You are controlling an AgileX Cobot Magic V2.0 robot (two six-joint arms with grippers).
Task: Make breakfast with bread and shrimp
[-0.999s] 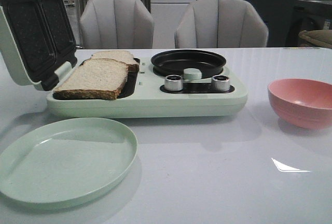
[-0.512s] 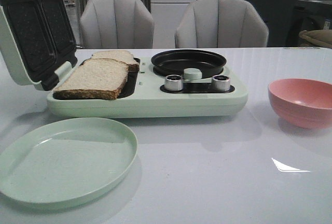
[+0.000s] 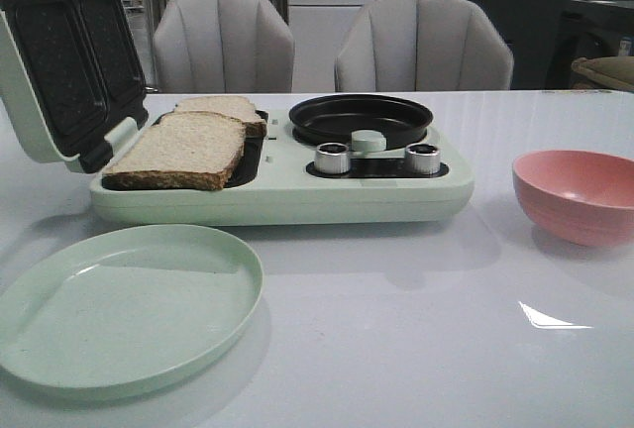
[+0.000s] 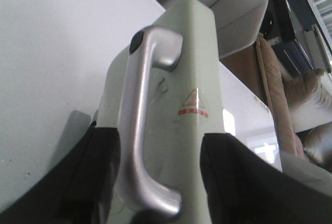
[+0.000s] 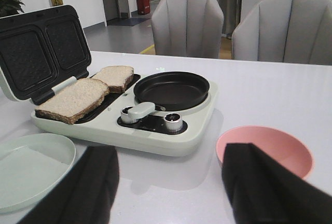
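A pale green breakfast maker [image 3: 287,195] sits on the white table [image 3: 416,329], its lid [image 3: 59,56] swung open and leaning back on the robot's left side, showing two dark ribbed plates inside. Two slices of bread [image 3: 183,149] lie side by side on the open lower grill, the nearer one overlapping the edge of the farther one [image 3: 223,109]; the right wrist view shows them the same way, the near slice [image 5: 72,99] in front of the far slice [image 5: 115,77]. Beside the bread, on the same appliance, a round black pan [image 3: 360,119] stands above two silver knobs [image 3: 332,159]. A light green plate [image 3: 124,304] rests on the table just in front of the appliance, and a pink bowl [image 3: 577,195] stands apart on the robot's right. No shrimp shows in any view, and the inside of the bowl is only partly seen. The left gripper [image 4: 158,182] has its jaws partly open on either side of the lid's silver handle [image 4: 142,130], not clearly touching it. The right gripper [image 5: 168,182] hovers over the table in front of the appliance with its jaws apart, holding nothing, the pink bowl [image 5: 264,149] near one finger [image 5: 259,182].
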